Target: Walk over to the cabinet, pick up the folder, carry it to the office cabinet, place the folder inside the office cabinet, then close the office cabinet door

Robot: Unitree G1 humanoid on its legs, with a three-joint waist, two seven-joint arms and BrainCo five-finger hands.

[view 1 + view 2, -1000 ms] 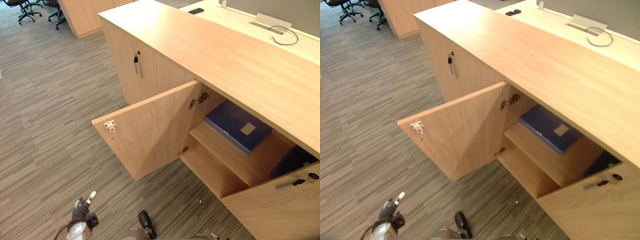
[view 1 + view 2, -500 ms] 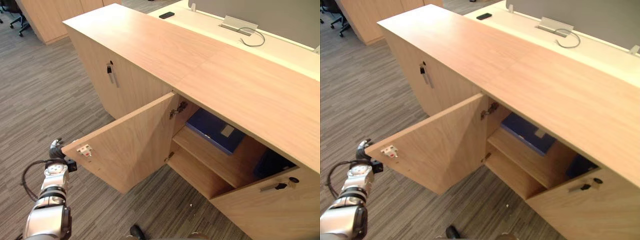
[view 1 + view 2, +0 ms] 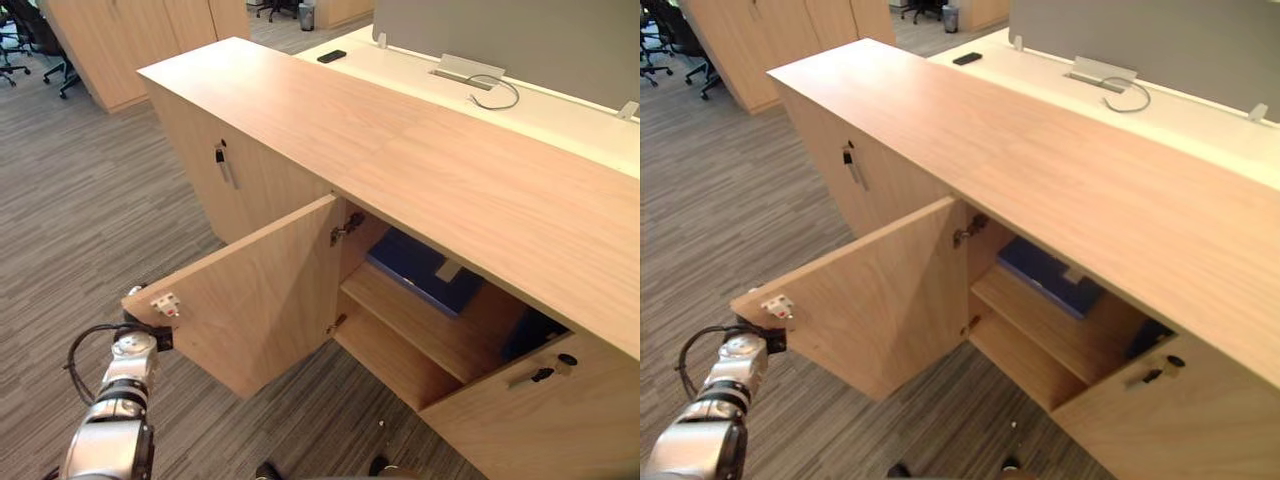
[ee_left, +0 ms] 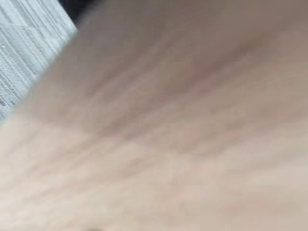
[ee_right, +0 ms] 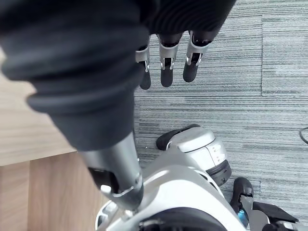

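Note:
The blue folder (image 3: 425, 270) lies flat on the upper shelf inside the office cabinet (image 3: 420, 150). The cabinet's door (image 3: 260, 300) stands wide open, swung out over the carpet. My left hand (image 3: 152, 334) is at the door's free edge, near the top corner and just under the latch plate (image 3: 163, 303), with its fingers hidden behind the panel. The left wrist view has the door's wood (image 4: 168, 134) pressed close. In the right wrist view my right hand (image 5: 166, 72) hangs over the carpet with straight fingers, holding nothing.
A second dark blue item (image 3: 530, 335) sits deeper in the cabinet behind the right door (image 3: 540, 420), which has a key. The left compartment's door (image 3: 222, 160) is shut. Behind the cabinet is a desk with a phone (image 3: 332, 56) and a cable (image 3: 490, 90). Office chairs (image 3: 30, 40) stand far left.
The view has shifted as I moved. My left arm has come up from low by the floor to the open door's free edge, and the hand now sits behind it.

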